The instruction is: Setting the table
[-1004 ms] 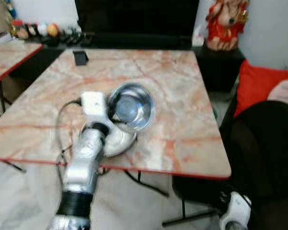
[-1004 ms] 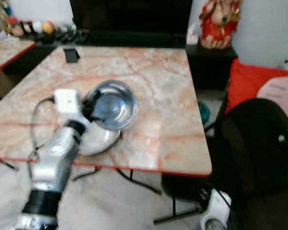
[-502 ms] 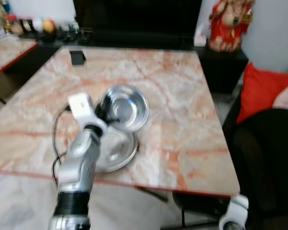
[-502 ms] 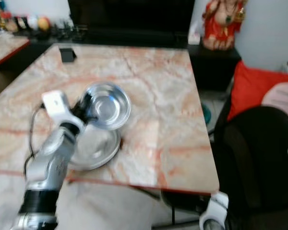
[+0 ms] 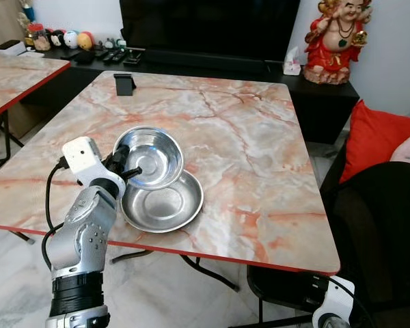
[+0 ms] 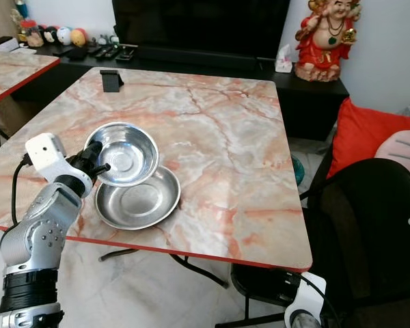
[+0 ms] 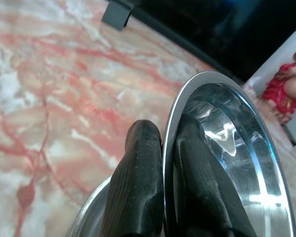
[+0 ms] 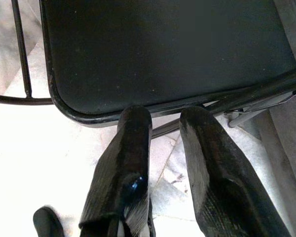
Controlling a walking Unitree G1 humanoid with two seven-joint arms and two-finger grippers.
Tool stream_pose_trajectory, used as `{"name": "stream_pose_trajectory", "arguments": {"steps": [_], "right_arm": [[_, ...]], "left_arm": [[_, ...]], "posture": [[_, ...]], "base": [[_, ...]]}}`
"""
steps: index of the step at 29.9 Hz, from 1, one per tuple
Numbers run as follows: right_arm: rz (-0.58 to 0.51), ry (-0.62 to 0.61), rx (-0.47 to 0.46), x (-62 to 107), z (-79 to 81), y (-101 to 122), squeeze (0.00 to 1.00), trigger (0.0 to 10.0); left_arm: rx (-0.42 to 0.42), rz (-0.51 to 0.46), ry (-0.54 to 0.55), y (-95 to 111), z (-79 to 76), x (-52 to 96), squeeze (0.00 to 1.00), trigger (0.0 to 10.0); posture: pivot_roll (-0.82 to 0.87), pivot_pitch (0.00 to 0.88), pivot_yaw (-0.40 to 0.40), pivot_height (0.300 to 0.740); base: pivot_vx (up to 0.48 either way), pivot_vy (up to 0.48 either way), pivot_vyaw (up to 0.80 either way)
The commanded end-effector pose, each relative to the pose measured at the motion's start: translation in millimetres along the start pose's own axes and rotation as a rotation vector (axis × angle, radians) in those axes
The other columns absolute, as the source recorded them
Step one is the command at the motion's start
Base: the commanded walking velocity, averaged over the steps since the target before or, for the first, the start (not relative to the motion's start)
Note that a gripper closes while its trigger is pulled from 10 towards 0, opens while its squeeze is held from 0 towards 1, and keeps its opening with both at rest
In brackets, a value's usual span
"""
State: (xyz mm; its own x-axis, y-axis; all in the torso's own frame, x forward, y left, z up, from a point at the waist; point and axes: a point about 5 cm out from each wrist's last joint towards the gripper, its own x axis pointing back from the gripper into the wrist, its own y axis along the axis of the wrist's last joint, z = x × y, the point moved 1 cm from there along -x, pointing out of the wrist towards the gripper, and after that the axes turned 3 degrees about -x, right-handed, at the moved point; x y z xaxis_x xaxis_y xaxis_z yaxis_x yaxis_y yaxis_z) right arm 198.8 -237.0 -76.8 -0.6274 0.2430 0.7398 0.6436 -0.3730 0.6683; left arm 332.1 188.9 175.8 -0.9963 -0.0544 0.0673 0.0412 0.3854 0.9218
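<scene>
**Left gripper holds bowl over plate**

Your left gripper (image 7: 162, 148) is clamped on the rim of the bowl (image 5: 148, 156): one finger (image 7: 138, 182) lies outside the rim, the other inside, pinching the steel edge between them. The bowl is held tilted, its open side facing up and toward 3 o'clock on the table (image 5: 260, 137).

The bowl sits above the plate (image 5: 162, 201), overlapping the plate's 11 o'clock edge. From the head views it looks lifted clear of the plate, though contact at the lower edge cannot be ruled out. The plate lies flat near the table's 7 o'clock edge, close to the red border.

A small black stand (image 5: 125, 84) is at the table's 11 o'clock corner. A red figurine (image 5: 340, 41) stands beyond the 1 o'clock corner.

Your right gripper (image 8: 165, 128) hangs low, off the table at 4 o'clock, above the seat of a black chair (image 8: 153, 49). Its fingers stand slightly apart, holding nothing.
</scene>
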Motion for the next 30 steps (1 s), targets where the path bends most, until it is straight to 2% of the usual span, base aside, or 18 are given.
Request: {"name": "stream_pose_trajectory", "arguments": {"steps": [1,7,10,19,28,30], "right_arm": [[-0.004,-0.002,0.006,-0.7,0.6,3.1,0.0,10.0],[0.013,-0.013,0.013,-0.7,-0.2,1.4,0.0,10.0],[0.025,-0.016,0.02,-0.8,-0.3,0.3,0.0,10.0],[0.028,-0.015,0.016,-0.8,0.2,-0.1,0.0,10.0],[0.027,-0.013,0.022,-1.2,-1.0,2.0,0.0,10.0],[0.026,-0.014,0.023,-1.2,-1.0,2.2,0.0,10.0]], "left_arm": [[0.015,0.042,0.007,-2.8,-2.8,-3.3,0.0,10.0],[0.053,0.115,0.016,-11.8,-0.1,-3.1,0.0,10.0],[0.006,0.166,0.001,-18.7,-0.7,-1.6,0.0,10.0],[-0.023,0.248,-0.015,-28.4,-3.6,-0.8,0.0,10.0],[-0.024,0.281,-0.025,-31.9,-7.1,-0.4,0.0,10.0],[-0.05,0.306,-0.026,-35.5,-5.8,0.7,0.0,10.0]], "posture": [[0.05,0.0,-0.034,0.74],[0.05,0.0,-0.031,0.74],[0.05,0.0,-0.031,0.74],[0.05,0.0,-0.029,0.74],[0.05,0.0,-0.035,0.74],[0.05,0.0,-0.035,0.74]], "base": [[0.0,0.0,0.0],[0.0,0.0,0.0],[0.0,0.0,0.0],[0.0,0.0,0.0],[0.0,0.0,0.0],[0.0,0.0,0.0]]}}
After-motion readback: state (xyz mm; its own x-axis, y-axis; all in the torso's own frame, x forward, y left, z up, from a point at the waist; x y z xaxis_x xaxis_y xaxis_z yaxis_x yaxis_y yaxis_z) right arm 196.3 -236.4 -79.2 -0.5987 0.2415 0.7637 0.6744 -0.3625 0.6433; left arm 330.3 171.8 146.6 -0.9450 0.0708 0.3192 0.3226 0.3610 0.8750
